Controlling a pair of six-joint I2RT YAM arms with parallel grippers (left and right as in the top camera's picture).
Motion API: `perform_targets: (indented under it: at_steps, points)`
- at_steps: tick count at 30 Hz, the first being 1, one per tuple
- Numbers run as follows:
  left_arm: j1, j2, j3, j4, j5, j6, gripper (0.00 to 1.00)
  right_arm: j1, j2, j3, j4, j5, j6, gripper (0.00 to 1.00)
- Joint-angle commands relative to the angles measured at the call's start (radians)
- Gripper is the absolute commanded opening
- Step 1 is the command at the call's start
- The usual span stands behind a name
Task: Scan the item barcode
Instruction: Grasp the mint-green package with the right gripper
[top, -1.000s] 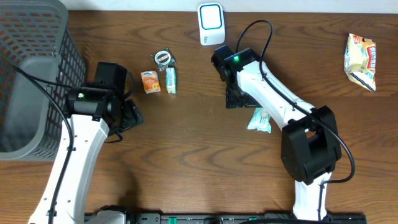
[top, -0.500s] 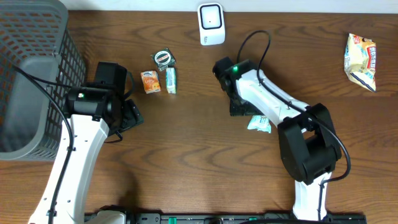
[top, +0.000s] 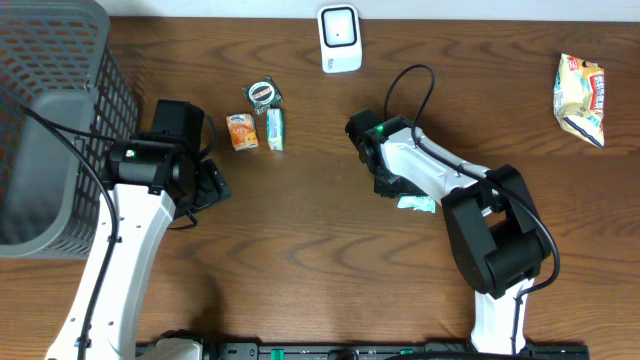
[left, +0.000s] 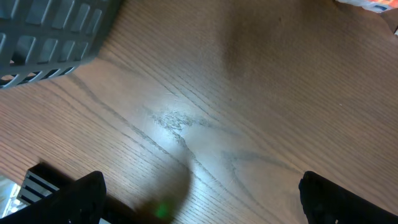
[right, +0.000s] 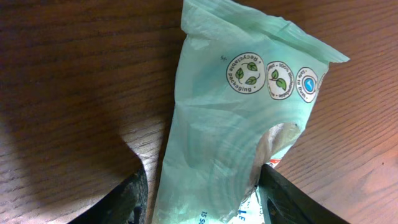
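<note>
I have the right fingers (right: 124, 202) low over the green packet (right: 239, 118), which lies flat on the bench (top: 320, 250) right of centre, in front of the white scanner (top: 339, 38) and well apart from it. From the wrist camera one finger stands at each side of the packet's near end, close against its edges. I cannot tell whether they are pinching it or only flanking it. From above, the arm covers most of the packet and only a pale green corner shows.

My left fingers (left: 74, 202) are spread wide over bare wood, with nothing between them, just beside the grey basket (top: 50, 100). Three small items (top: 256, 122) sit in a cluster left of the scanner, and a snack bag (top: 580, 98) lies at the far right.
</note>
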Motion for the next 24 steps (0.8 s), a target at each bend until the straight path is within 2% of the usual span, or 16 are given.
perform_targets:
  at_steps: [1,6,7,12,17,21,24]
  points:
    - [0.003,0.001,-0.004,-0.003,-0.01,-0.005,0.98,0.002,-0.011,-0.025,0.015,0.003,0.002,0.48]
    - [0.003,0.001,-0.004,-0.003,-0.01,-0.005,0.98,0.002,-0.011,-0.025,0.014,-0.008,0.002,0.06]
    - [0.003,0.001,-0.004,-0.003,-0.01,-0.005,0.98,0.002,-0.011,-0.025,0.013,-0.017,0.002,0.01]
    - [0.003,0.001,-0.004,-0.003,-0.01,-0.005,0.97,0.0,-0.011,-0.005,0.01,-0.081,-0.022,0.01]
    - [0.003,0.001,-0.004,-0.003,-0.01,-0.005,0.98,-0.024,-0.012,0.098,-0.043,-0.231,-0.129,0.01]
    - [0.003,0.001,-0.004,-0.003,-0.01,-0.005,0.98,-0.055,-0.012,0.206,-0.08,-0.444,-0.25,0.01]
    - [0.003,0.001,-0.004,-0.003,-0.01,-0.005,0.97,-0.082,-0.012,0.266,-0.078,-0.684,-0.367,0.01]
